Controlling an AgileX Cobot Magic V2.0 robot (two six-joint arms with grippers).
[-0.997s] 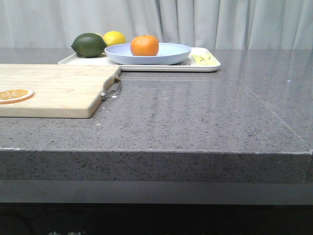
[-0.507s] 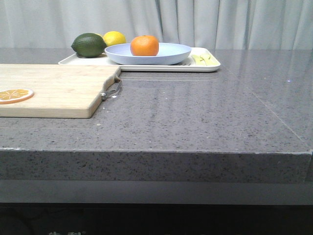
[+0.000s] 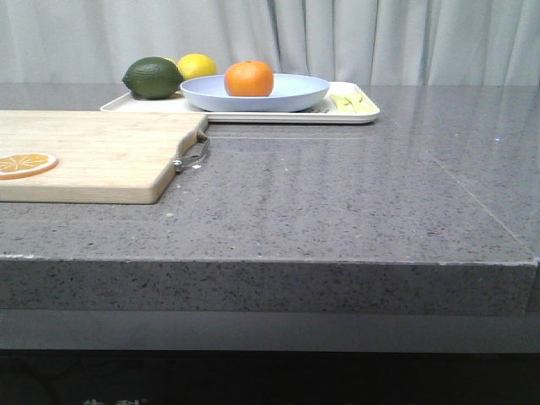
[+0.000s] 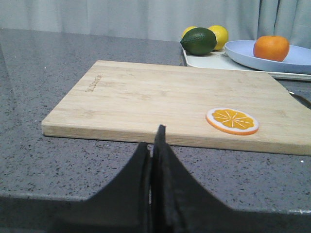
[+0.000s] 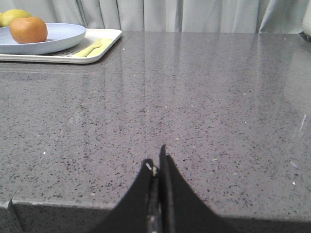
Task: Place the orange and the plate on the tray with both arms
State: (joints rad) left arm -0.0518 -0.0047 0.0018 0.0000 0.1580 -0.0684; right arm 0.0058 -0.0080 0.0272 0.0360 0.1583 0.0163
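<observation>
The orange [image 3: 249, 78] sits in the pale lavender-blue plate [image 3: 295, 91], and the plate rests on the cream-white tray [image 3: 354, 115] at the back of the grey counter. The orange [image 4: 271, 47], plate [image 4: 296, 60] and tray [image 4: 209, 60] also show in the left wrist view, and the orange [image 5: 28, 29], plate [image 5: 63, 36] and tray [image 5: 104, 46] in the right wrist view. My left gripper [image 4: 151, 138] is shut and empty at the counter's front edge, before the cutting board. My right gripper [image 5: 156, 162] is shut and empty at the front edge. Neither arm shows in the front view.
A dark green avocado [image 3: 153, 78] and a yellow lemon [image 3: 197, 66] lie on the tray's left part, and pale yellow cutlery [image 3: 350, 102] on its right end. A wooden cutting board [image 3: 101, 156] with an orange slice [image 3: 25, 164] lies front left.
</observation>
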